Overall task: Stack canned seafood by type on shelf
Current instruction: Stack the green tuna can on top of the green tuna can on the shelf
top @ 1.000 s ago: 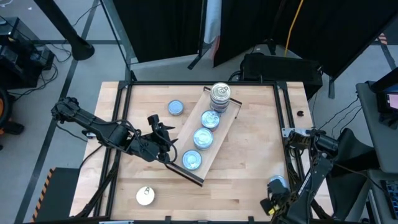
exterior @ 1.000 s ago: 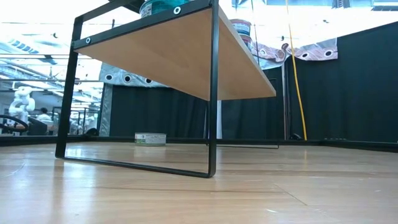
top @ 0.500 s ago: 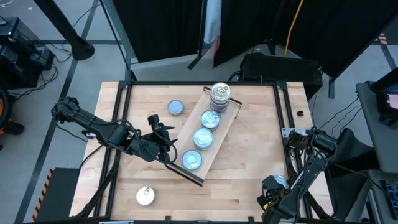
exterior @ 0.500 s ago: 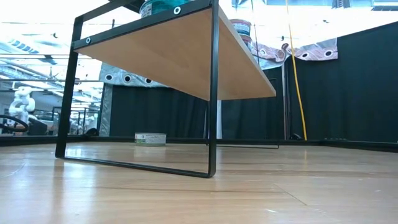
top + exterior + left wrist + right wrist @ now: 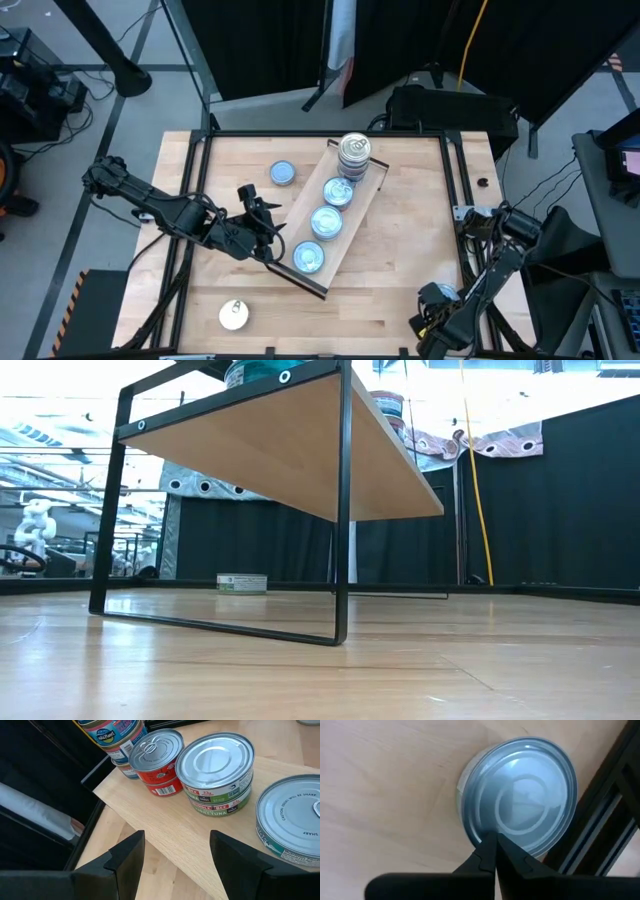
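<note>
The shelf [image 5: 352, 215] is a light-wood board lying slantwise mid-table. It carries a stack of tins [image 5: 353, 153] at its far end and three blue-topped tins [image 5: 326, 221] in a row. One blue-topped tin [image 5: 283, 173] and one cream-topped tin [image 5: 233, 315] rest loose on the table. My left gripper [image 5: 262, 212] hangs open beside the shelf's left long side, with nothing between its fingers [image 5: 125, 857]. My right gripper [image 5: 495, 840] is shut, pointing down at a silver-topped tin [image 5: 520, 795] by the near right corner [image 5: 445, 291]. My right gripper's shut fingertips [image 5: 490, 845] come from above, pointing down, at the edge of the tin's flat top [image 5: 485, 827]. The tin stands flat on the table beside the black rail. Whether the tips touch the top, I cannot tell.
A black frame rail [image 5: 600, 825] runs close along the tin's right side and rings the table [image 5: 455, 190]. In the left wrist view a red-labelled pair [image 5: 157, 762] and a green-labelled pair [image 5: 217, 770] stand on the board. Bare wood lies between the shelf and the right rail [image 5: 410, 240].
My right gripper has come down and a little toward the table's left, onto the tin at the near right corner, staying shut; it now covers most of that tin in the high view. The tins and the shelf have not moved.
</note>
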